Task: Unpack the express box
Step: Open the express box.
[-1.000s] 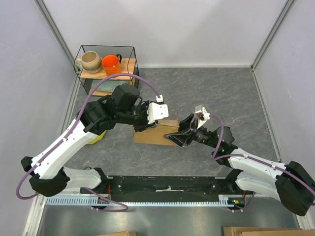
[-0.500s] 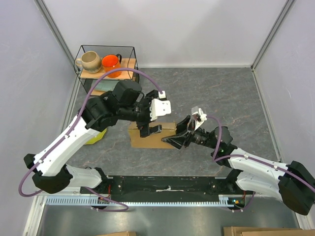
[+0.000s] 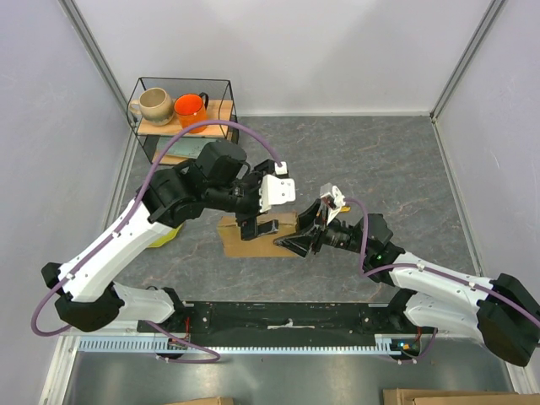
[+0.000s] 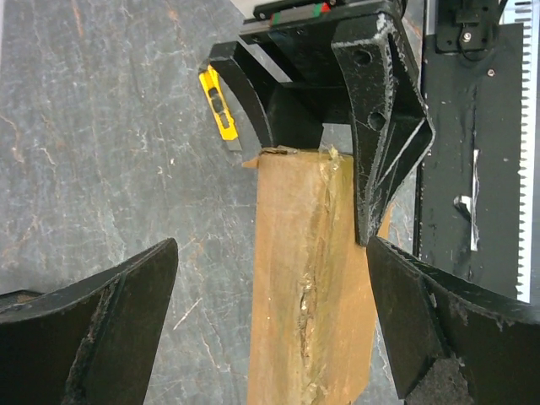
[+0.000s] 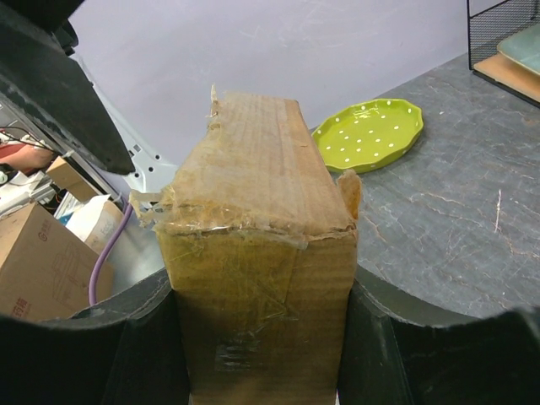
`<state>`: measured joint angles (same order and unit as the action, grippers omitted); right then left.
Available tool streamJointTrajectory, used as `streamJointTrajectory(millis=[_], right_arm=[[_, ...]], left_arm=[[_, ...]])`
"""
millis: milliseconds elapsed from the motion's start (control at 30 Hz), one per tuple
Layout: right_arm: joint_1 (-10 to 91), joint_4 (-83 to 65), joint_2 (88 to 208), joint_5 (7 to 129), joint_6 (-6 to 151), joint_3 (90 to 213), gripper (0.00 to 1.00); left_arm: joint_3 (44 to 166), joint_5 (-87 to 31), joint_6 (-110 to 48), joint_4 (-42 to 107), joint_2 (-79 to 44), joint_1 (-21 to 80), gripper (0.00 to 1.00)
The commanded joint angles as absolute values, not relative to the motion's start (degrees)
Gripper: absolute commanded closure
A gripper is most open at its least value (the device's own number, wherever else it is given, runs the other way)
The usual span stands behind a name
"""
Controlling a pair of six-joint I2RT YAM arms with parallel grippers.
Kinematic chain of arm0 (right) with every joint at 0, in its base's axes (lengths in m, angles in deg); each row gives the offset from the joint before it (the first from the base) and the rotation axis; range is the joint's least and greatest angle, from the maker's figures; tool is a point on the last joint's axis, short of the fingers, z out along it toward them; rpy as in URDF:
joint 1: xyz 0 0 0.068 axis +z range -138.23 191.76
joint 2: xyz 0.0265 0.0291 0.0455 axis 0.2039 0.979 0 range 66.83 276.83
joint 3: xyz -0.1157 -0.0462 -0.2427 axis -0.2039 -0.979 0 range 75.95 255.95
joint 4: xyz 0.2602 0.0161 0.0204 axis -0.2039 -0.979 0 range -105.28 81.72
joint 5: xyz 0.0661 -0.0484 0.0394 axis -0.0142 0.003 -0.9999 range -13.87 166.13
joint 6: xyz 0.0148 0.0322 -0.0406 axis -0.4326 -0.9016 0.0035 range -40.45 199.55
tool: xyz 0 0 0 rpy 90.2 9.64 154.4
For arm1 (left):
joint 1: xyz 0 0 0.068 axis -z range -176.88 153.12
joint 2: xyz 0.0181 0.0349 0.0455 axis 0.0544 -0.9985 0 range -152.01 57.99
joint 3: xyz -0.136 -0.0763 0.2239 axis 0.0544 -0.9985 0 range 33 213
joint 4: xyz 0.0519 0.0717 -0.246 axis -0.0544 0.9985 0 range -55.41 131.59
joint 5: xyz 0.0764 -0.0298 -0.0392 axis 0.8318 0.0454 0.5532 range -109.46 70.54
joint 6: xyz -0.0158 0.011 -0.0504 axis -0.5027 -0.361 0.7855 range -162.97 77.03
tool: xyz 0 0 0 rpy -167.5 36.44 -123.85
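Observation:
The express box (image 3: 253, 237) is a brown cardboard box with torn clear tape, held up above the grey table. My right gripper (image 3: 293, 240) is shut on its right end. In the right wrist view the box (image 5: 257, 253) fills the gap between both fingers. My left gripper (image 3: 258, 222) hovers just above the box with its jaws wide open. In the left wrist view its fingers (image 4: 93, 329) straddle the box (image 4: 308, 287) without touching it. The taped seam runs along the top. The right gripper (image 4: 316, 126) shows at the box's far end.
A green dotted plate (image 5: 371, 133) lies left of the box, mostly hidden under the left arm in the top view (image 3: 160, 237). A wire shelf (image 3: 143, 139) at back left holds a beige mug (image 3: 154, 105) and an orange mug (image 3: 191, 110). A small yellow-black object (image 4: 218, 105) lies beside the right gripper.
The box has shifted left and toward the near edge with the right gripper still on it. The left gripper has moved slightly right and stays open above the box.

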<state>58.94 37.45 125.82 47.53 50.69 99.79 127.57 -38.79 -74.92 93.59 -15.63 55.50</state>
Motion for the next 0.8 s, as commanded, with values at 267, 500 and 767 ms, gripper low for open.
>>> streamJointTrajectory(millis=[267,500,767], right_arm=[[61.1,38.3,126.2,48.0,52.0,103.4,1.0],[62.1,36.7,125.7,48.3,52.9,104.1,1.0],[62.3,35.0,124.8,48.9,53.8,104.6,1.0]], left_arm=[[126.8,-34.9,-76.1,92.1,-16.1,56.5,0.01],[124.9,-32.4,-76.7,91.7,-16.2,56.5,0.01],[123.5,-28.8,-77.6,91.0,-16.4,56.5,0.01]])
